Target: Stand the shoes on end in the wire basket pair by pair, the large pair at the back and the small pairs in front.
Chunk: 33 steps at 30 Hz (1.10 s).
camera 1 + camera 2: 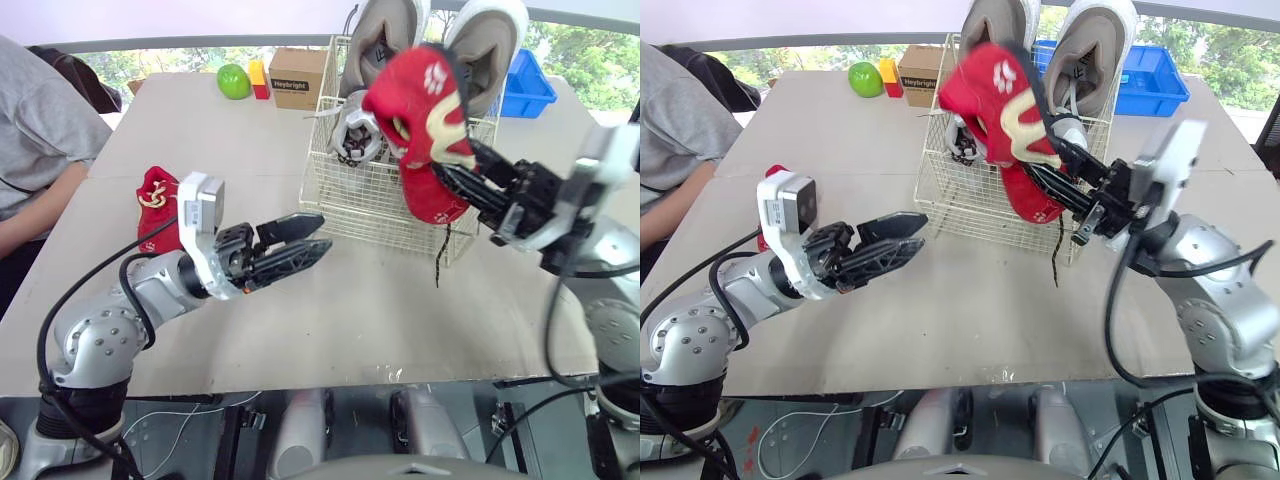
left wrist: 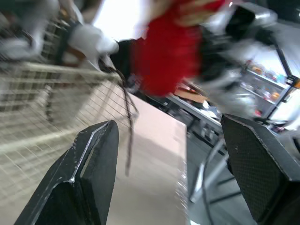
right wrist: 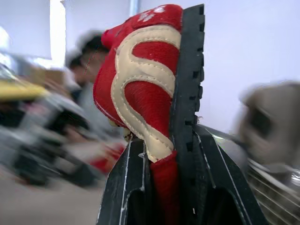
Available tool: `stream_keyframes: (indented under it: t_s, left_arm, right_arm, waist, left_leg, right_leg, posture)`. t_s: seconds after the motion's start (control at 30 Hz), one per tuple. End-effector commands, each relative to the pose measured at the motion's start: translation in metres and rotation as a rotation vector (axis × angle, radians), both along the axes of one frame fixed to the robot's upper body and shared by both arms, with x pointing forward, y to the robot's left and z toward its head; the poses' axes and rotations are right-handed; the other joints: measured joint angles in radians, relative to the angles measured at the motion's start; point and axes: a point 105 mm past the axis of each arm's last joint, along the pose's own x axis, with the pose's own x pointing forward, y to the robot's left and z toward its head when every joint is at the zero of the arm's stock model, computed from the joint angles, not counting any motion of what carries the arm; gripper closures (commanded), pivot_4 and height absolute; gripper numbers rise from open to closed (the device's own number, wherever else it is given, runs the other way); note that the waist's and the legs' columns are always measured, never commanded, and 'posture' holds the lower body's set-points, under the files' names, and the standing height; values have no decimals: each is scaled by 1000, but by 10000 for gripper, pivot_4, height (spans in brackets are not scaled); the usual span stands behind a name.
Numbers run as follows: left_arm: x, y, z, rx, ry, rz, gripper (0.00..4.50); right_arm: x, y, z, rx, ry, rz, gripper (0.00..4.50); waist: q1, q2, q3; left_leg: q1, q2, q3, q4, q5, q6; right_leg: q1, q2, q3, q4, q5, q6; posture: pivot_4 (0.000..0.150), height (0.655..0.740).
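Note:
My right gripper (image 1: 455, 175) is shut on a small red shoe (image 1: 425, 125) with cream trim, held up over the front right of the white wire basket (image 1: 375, 200), a black lace dangling from the basket. In the right wrist view the red shoe (image 3: 150, 89) sits clamped between the two fingers. Two large grey shoes (image 1: 440, 40) stand on end at the basket's back, and a small grey shoe (image 1: 352, 135) stands in front of them. A second red shoe (image 1: 157, 205) lies on the table at the left. My left gripper (image 1: 300, 245) hovers open left of the basket, holding nothing.
A person's grey sleeve (image 1: 40, 140) is at the left table edge. A green apple (image 1: 233, 81), a yellow and red block (image 1: 259, 78) and a cardboard box (image 1: 297, 76) sit at the back. A blue bin (image 1: 528, 85) stands behind the basket on the right.

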Motion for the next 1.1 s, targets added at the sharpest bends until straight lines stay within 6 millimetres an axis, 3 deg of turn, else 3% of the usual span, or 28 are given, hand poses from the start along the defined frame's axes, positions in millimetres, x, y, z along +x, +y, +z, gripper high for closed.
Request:
stream_keyframes:
  t_s: [0.03, 0.3, 0.5, 0.67, 0.77, 0.8, 0.9, 1.03, 1.1]
  left_arm:
    - [-5, 1, 6, 25, -54, -14, 7740]
    - [-5, 4, 5, 50, -78, 16, 7740]
    - [0, 3, 2, 58, -85, 71, 7740]
    - [13, 4, 3, 62, -95, 145, 7740]
    - [18, 6, 0, 75, -97, 182, 7740]
    - [18, 6, 0, 73, -97, 181, 7740]
    - [15, 6, 0, 67, -93, 171, 7740]
    - [11, 7, -5, 95, -98, 156, 7740]
    - [11, 7, -7, 108, -107, 155, 7740]
  right_arm:
    - [15, -4, -3, -45, -201, -39, 41929]
    - [27, -7, -31, -54, -186, 53, 41929]
    - [43, -24, -60, 76, 75, 90, 41929]
    - [44, -30, -77, 48, 171, 74, 17045]
    - [46, -39, -78, 35, 164, -47, 2552]
    - [45, -43, -77, 17, 165, -86, 688]
    - [37, -50, -67, 13, 148, -174, 688]
    - [18, -46, -62, -94, 142, -214, 688]
    - [13, -46, -53, -164, 120, -323, 688]
  waist:
    - [1, 0, 0]
    - [2, 0, 0]
    - [4, 0, 0]
    - [4, 0, 0]
    - [3, 0, 0]
    - [3, 0, 0]
    - [5, 0, 0]
    - [5, 0, 0]
    - [5, 0, 0]
  left_leg:
    - [0, 0, 0, 0, 0, 0]
    - [0, 2, -2, -1, 0, 0]
    - [1, 2, -2, -1, 0, 0]
    - [2, 2, -2, -1, 0, 0]
    - [10, 1, 0, -2, 0, 0]
    - [13, 2, 0, -3, 0, 0]
    - [13, 2, 0, -3, 0, 0]
    - [12, 1, 1, -3, 0, 0]
    - [12, 1, 1, -4, 0, 0]
  right_leg:
    - [0, 0, 0, 0, 0, 0]
    - [0, 0, 0, 0, 2, 3]
    - [1, -1, 0, 0, 1, 2]
    - [2, -1, 1, 0, 0, 0]
    - [8, -1, 2, 0, 0, 0]
    - [10, -1, 3, 0, 0, 0]
    - [10, -2, 3, 0, 0, -1]
    - [9, -4, 3, 0, 0, -1]
    - [9, -4, 3, 0, 0, -1]
  posture:
    - [1500, 7400]
    - [1500, 7400]
    - [1500, 7400]
    - [1500, 7400]
    - [1500, 7400]
    - [1500, 7400]
    - [1500, 7400]
    - [1500, 7400]
    - [1500, 7400]
